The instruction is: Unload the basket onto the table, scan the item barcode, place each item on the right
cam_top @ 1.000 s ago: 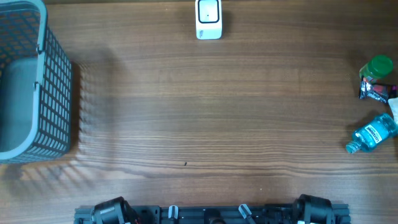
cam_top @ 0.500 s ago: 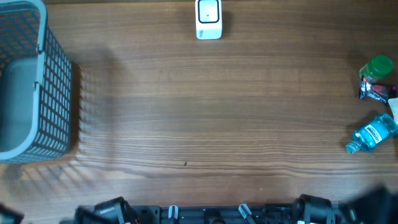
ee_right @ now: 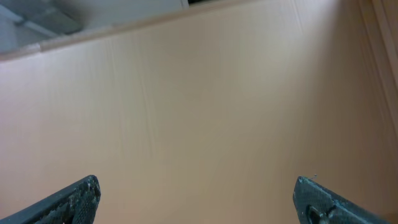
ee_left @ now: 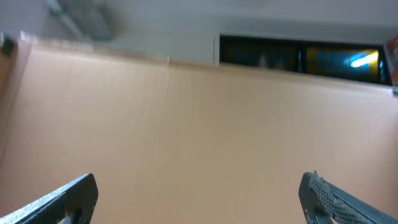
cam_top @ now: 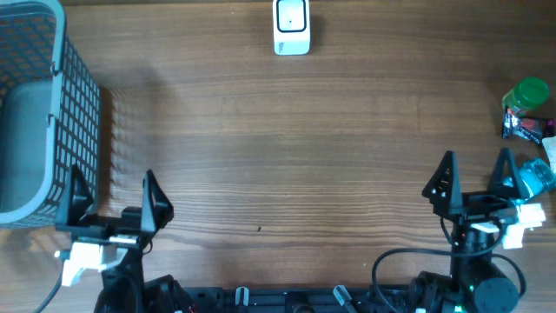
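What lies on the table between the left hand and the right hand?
Nothing; the overhead view shows bare brown wooden table between left hand and right hand.

We identify both arms by their black housings. The left gripper [cam_top: 112,176] and right gripper [cam_top: 476,158] each carry two black triangular fingers [cam_top: 155,200] that taper to a point. The fingers mount on a black crossbar [cam_top: 104,223], with a white block [cam_top: 87,254] behind it. A black cable [cam_top: 395,255] loops beside the right arm. Rounded black bases [cam_top: 161,294] sit on a black rail [cam_top: 287,301]. In the wrist views we see the fingers as dark grey with a fine dimpled texture.
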You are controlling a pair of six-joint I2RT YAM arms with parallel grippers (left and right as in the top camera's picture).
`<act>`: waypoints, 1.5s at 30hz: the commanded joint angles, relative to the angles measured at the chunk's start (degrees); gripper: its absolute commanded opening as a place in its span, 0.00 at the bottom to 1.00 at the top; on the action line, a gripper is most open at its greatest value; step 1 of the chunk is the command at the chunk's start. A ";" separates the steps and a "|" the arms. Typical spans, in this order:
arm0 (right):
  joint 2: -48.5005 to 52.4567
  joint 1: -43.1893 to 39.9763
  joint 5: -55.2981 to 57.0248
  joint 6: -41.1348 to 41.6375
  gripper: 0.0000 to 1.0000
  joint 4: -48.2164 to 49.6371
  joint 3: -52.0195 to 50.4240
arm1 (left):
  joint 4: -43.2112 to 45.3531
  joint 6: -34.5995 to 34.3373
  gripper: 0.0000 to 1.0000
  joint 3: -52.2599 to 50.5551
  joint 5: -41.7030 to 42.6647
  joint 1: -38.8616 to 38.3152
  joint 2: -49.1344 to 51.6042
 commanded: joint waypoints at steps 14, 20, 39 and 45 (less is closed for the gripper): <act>-0.11 -0.13 -2.64 -1.64 1.00 -8.13 -5.68 | -7.50 0.50 1.00 -8.31 1.29 0.00 -0.11; -0.11 -0.13 -2.62 -0.90 1.00 -23.43 -5.68 | -14.16 0.50 1.00 -8.31 1.29 0.00 -0.11; 0.31 -0.13 -2.45 1.20 1.00 -23.15 -5.64 | -36.35 -1.18 1.00 -8.31 1.05 0.02 0.85; -1.42 0.85 -2.43 1.16 1.00 -23.19 -5.64 | -36.33 -1.18 1.00 -8.31 1.05 0.02 0.85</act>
